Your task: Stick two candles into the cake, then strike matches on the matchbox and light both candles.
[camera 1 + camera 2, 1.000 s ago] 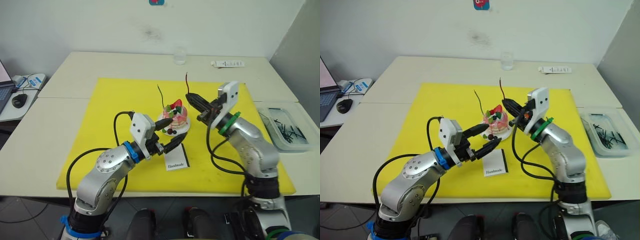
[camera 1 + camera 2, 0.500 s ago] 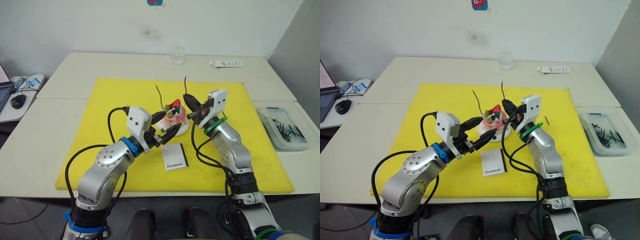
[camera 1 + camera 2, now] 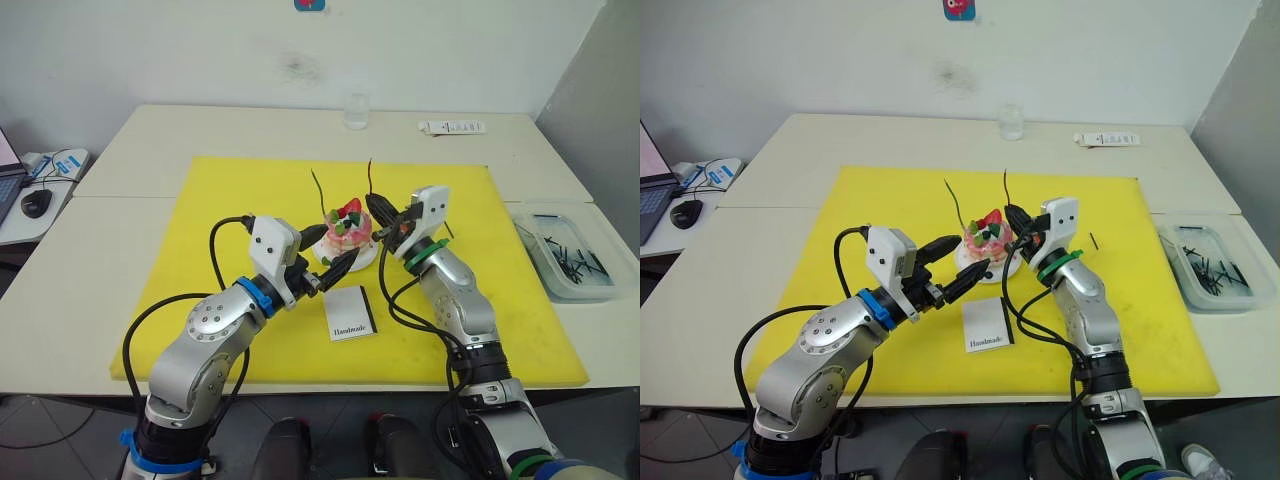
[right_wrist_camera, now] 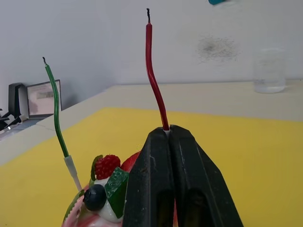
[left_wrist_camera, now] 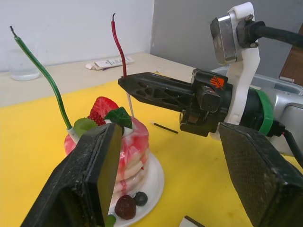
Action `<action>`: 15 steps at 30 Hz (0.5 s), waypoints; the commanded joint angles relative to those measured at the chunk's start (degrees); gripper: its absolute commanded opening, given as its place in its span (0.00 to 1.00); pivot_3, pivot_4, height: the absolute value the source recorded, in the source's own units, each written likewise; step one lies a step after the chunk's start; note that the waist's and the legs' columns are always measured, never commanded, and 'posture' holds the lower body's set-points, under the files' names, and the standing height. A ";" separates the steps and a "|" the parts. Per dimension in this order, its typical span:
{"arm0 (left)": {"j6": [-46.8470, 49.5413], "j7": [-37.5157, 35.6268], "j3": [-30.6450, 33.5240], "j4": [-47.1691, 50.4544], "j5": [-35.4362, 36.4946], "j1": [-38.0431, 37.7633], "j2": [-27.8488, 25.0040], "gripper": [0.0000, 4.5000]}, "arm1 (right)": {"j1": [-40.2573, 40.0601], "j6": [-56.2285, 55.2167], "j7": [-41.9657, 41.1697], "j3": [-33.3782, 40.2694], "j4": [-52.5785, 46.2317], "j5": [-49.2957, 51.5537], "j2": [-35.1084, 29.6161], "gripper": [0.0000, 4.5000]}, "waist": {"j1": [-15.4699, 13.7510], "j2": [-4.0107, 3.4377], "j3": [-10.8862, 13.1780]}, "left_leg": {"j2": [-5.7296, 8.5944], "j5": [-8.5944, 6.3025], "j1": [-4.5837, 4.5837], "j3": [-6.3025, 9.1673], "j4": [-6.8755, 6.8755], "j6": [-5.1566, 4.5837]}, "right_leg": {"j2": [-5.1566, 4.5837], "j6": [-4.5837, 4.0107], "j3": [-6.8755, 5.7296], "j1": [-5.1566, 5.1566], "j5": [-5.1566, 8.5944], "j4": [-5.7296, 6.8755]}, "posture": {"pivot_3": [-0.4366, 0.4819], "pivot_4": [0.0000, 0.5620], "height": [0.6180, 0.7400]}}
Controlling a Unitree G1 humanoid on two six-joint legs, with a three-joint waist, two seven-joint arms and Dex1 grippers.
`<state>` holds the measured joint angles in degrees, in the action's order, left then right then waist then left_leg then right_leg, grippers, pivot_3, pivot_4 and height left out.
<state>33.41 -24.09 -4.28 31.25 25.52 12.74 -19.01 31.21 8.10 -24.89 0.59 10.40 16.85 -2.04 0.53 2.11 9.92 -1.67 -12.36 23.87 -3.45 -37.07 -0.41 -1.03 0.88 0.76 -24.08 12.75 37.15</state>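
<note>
We see a pale counter with a yellow mat spread over it, and in the middle of the mat a small pink-and-white cake on a white plate. A thin green candle already stands planted in the cake's far-left side, leaning slightly.

Our right tool has its two black fingers pressed together on the lower part of the dark red candle, holding it upright just over the cake. We judge this grip near the base keeps the thin, wavy stick steady while its white foot is pushed into the top of the cake; the foot seems to reach the cake, but we cannot tell how deep.

Our left tool has its fingers spread wide, holding nothing, one on either side of the near edge of the cake, probably to brace the plate against sliding.

The white matchbox lies flat on the mat, just in front of the cake. A clear tray of short dark matches sits on the counter, well to the right.
</note>
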 commanded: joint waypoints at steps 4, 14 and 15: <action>0.25 0.71 0.81 2.90 0.51 0.42 -0.24 0.81 | 1.22 -0.87 -0.35 -0.30 -1.40 0.45 0.55 0.00 | 0.00 0.00 0.00 | 0.00 0.00 0.00 0.00 0.00 0.00 | -0.01 0.00 0.01 0.00 0.00 -0.01 | 0.48 0.27 1.00; 0.66 0.87 1.04 2.62 0.65 1.28 -0.30 0.81 | 0.62 -1.57 -0.12 -0.57 -0.38 -0.35 0.42 0.00 | 0.00 0.00 0.00 | -0.01 0.00 0.00 0.00 0.01 0.00 | -0.02 0.00 0.00 0.00 0.00 -0.01 | 0.48 0.27 1.00; 0.68 0.81 1.10 2.54 0.67 1.40 -0.34 0.81 | 0.67 -1.70 0.00 -0.51 -0.27 -0.42 0.39 0.00 | 0.00 0.00 0.00 | -0.01 0.00 0.00 0.00 0.01 0.00 | -0.02 0.00 0.00 0.00 0.00 -0.01 | 0.48 0.27 1.00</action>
<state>34.58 -23.18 -4.23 31.47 25.69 13.10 -19.04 31.20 7.92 -24.88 -0.07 10.82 16.67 -1.64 0.53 2.11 9.92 -1.68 -12.37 23.87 -3.45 -37.06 -0.41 -1.05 0.88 0.76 -24.09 12.76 37.14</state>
